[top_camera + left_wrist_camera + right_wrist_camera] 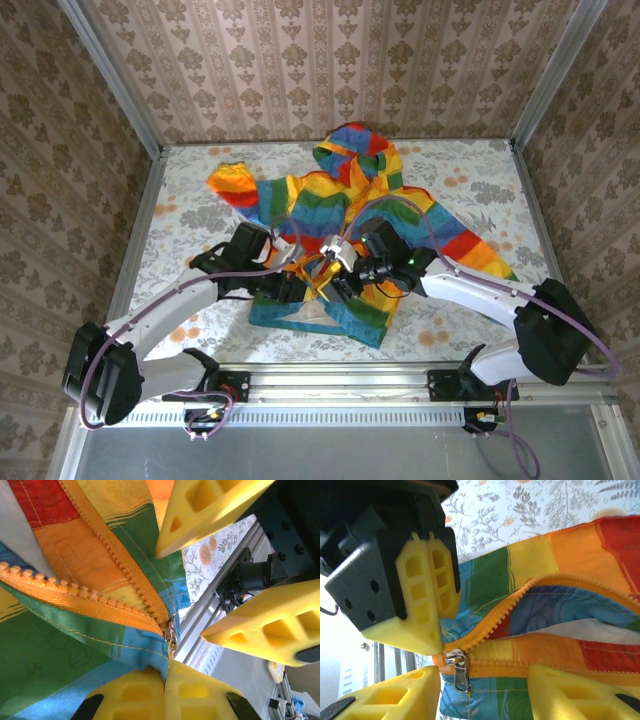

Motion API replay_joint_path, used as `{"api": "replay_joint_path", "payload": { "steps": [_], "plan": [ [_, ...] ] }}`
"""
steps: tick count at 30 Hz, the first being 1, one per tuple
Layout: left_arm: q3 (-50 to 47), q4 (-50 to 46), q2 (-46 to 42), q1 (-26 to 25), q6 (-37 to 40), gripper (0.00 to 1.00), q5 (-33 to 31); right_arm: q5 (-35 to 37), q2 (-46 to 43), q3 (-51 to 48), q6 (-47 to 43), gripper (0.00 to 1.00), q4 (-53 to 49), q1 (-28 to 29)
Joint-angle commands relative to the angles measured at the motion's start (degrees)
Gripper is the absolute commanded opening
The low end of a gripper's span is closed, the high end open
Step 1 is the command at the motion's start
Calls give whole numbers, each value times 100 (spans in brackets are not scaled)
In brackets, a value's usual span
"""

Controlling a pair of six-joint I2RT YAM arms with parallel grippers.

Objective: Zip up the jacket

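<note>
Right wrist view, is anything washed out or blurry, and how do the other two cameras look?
Right wrist: lower-left corner blown out white, zipper pull sharp. Left wrist: zipper teeth crisp, table rail behind softer. Top external: even light, jacket clear, frame posts splay outward.

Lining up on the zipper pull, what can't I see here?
- Top view: zipper pull hidden under left arm and right arm on the jacket.
- Left wrist view: left fingers cut by bottom edge; grip depth unclear.
- Right wrist view: right fingers cut by bottom edge; contact with pull unclear.
</note>
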Motion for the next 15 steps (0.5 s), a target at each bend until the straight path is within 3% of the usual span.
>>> {"api": "replay_joint_path", "payload": {
  "steps": [1,7,15],
  "plan": [
    [169,-69,-32,-37,166,0,194,-189,118,111,-212,49,-63,54],
    [162,-42,-38,-35,156,0,212,-208,235,15,-242,38,113,101],
    [221,-112,21,-35,243,0,202,-324,370,40,-313,41,187,191]
  ]
}}
